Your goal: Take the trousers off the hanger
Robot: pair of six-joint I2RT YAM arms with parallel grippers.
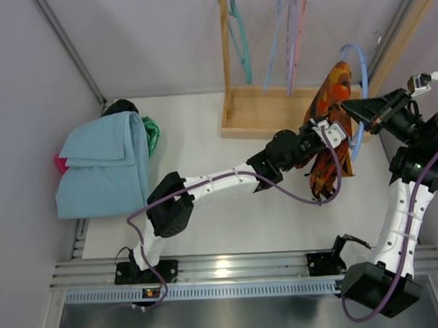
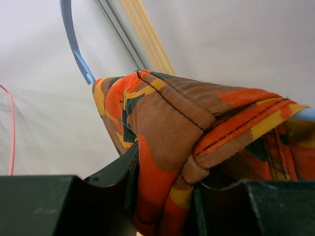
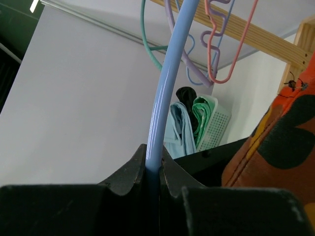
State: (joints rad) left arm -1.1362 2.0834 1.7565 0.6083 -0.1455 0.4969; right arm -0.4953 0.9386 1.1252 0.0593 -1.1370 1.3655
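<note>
Closely, grey walls (image 1: 26,85) ring the white table (image 1: 207,215), wooden rack (image 1: 264,126) and trousers (image 1: 333,90).

The trousers (image 2: 167,123) are soft, matt cloth with raised stitched seams. The hanger (image 3: 167,88) is smooth, glossy plastic. The rack (image 1: 260,113) is bare pale wood; the rail (image 1: 231,269) is brushed metal.

White links, black joints
Left arm (image 1: 212,182) and right arm (image 1: 399,214) each trail a purple cable (image 1: 293,195); left gripper (image 2: 165,191) and right gripper (image 3: 153,169) are matte black, angular.
</note>
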